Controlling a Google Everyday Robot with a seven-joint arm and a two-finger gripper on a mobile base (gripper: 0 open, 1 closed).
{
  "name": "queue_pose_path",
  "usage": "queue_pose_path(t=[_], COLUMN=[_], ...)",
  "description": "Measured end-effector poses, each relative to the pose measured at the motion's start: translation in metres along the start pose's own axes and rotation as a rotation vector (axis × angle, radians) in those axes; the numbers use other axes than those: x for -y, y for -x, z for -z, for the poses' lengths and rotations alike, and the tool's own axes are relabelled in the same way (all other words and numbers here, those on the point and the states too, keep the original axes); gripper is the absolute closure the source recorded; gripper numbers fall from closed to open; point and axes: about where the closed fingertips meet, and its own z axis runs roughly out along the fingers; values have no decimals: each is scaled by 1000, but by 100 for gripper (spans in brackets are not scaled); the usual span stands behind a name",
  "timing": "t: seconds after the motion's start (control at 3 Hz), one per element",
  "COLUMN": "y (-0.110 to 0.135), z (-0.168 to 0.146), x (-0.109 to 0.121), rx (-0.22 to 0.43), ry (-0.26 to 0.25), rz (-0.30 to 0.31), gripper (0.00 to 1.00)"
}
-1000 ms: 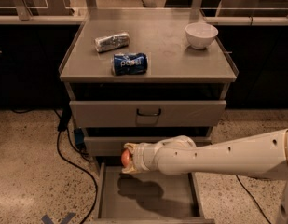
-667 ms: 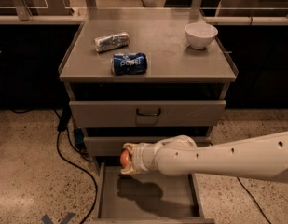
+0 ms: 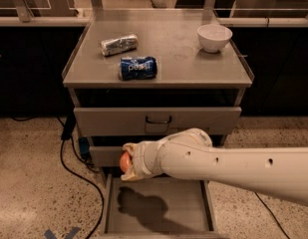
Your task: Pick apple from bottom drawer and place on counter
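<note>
— As the white arm is stretched low across the cabinet front, what is held?
— The apple [image 3: 124, 160] is pinched by the end effector [image 3: 129, 163], above the opened bottom drawer [image 3: 158, 208], near its left rear corner.
— And what is carried on the bench [image 3: 178, 49]?
— A blue can [image 3: 138, 67] laid on its side, a silvery packet [image 3: 119, 44] behind it, a white bowl [image 3: 214, 37] well apart.
</note>
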Motion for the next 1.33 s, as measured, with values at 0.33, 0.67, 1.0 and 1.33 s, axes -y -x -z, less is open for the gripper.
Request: queue_pose_path(t=[0.33,0.67,1.0,1.33], y=[39,39,44,60], z=[47,47,60,108], x=[12,12,24,61], rx=[-17,-17,-43,-90], ry=[-22,-22,-22,-61], rz=[42,42,60,83], gripper=[100,100,100,100])
